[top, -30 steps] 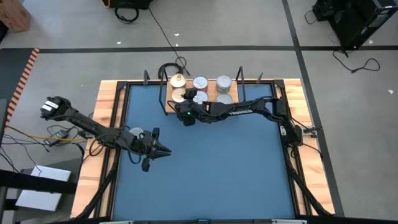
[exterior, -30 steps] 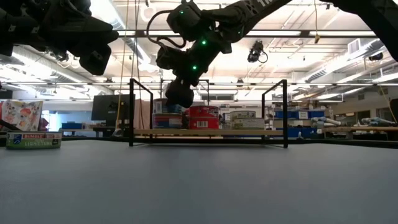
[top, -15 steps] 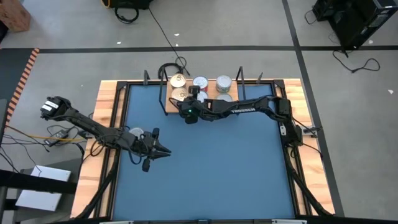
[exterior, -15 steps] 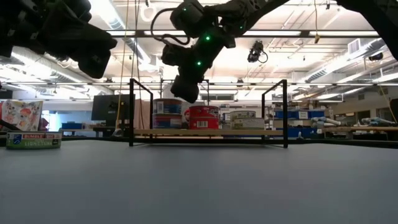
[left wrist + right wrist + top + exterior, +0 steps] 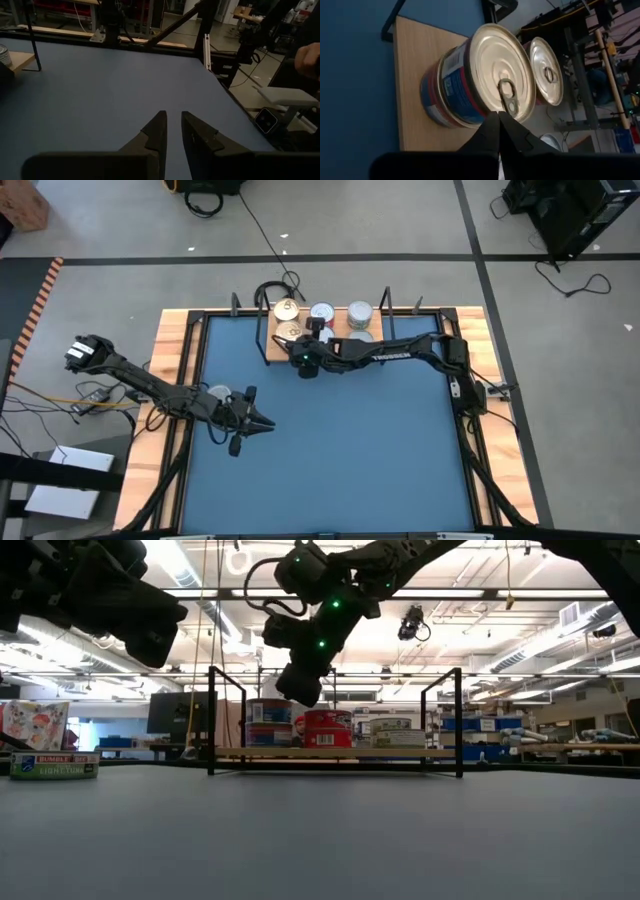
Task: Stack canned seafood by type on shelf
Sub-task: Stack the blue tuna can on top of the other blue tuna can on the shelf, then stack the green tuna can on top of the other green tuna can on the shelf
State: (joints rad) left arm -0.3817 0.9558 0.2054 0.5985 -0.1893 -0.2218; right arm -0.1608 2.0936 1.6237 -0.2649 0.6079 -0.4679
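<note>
The tins (image 5: pixel 322 312) sit in stacks on the shelf (image 5: pixel 272 350) at the far edge of the blue bench (image 5: pixel 330 450). The closest stack (image 5: pixel 475 82) has 2 tins with blue and red labels and a shiny silver lid with a pull ring; a second silver lid (image 5: pixel 546 70) shows just past it. The words on the labels are too small to read.

The tins look hard, smooth and a bit heavy — likely slippery on the sides. A good hold would be across the round side, not by the ring.

The right gripper (image 5: pixel 498 125) hangs just above that stack, its fingers pressed together and holding nothing. The left gripper (image 5: pixel 172 131) waits over the bench, well apart from the shelf — its fingers are nearly closed and empty.

Another tin on the bench seems to read "BUMBLE".
</note>
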